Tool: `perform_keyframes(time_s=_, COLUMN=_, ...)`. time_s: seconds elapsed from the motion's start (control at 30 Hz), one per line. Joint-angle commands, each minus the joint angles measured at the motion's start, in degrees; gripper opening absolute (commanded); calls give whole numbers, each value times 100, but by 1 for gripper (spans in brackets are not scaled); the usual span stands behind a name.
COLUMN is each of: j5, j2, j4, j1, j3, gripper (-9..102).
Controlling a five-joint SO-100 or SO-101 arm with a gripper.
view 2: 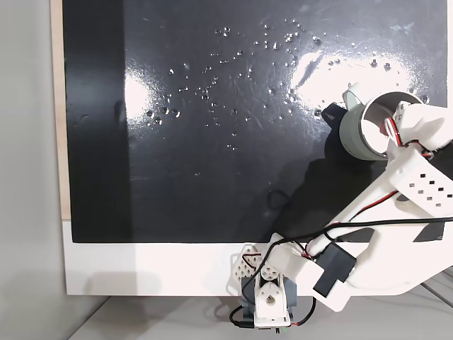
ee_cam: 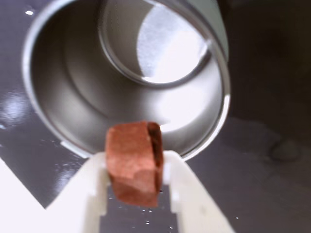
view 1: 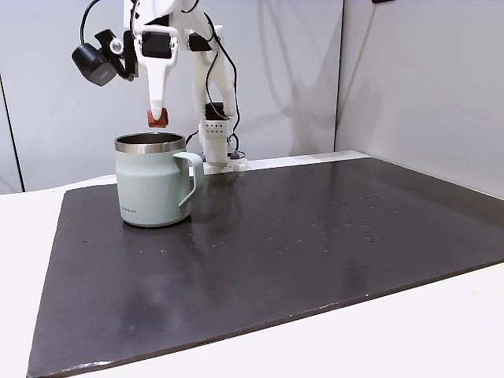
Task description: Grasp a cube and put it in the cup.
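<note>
The gripper (ee_cam: 136, 167) is clamped on the cube (ee_cam: 133, 162), poised just above the cup's (view 1: 150, 189) steel rim. Inside, bare shiny steel.

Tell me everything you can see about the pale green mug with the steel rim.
The pale mint-green mug stands upright on the dark mat, with a bare steel rim, a curved side handle and small dark lettering low on its wall. In the wrist view its shiny steel inside looks empty. Only the mat touches it. The white gripper holds the reddish-brown cube just above its rim.
</note>
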Motion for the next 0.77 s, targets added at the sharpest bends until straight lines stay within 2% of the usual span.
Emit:
perform_keyframes(time_s=0.0, j5=-141, j2=448, j4=0, j1=44, j3=88, gripper=14)
perform_keyframes(time_s=0.13, j5=-141, j2=536, j4=0, j1=123, j3=141, gripper=25)
perform_keyframes(time_s=0.73, j5=-193, j2=703, j4=0, j1=176, j3=229, gripper=23)
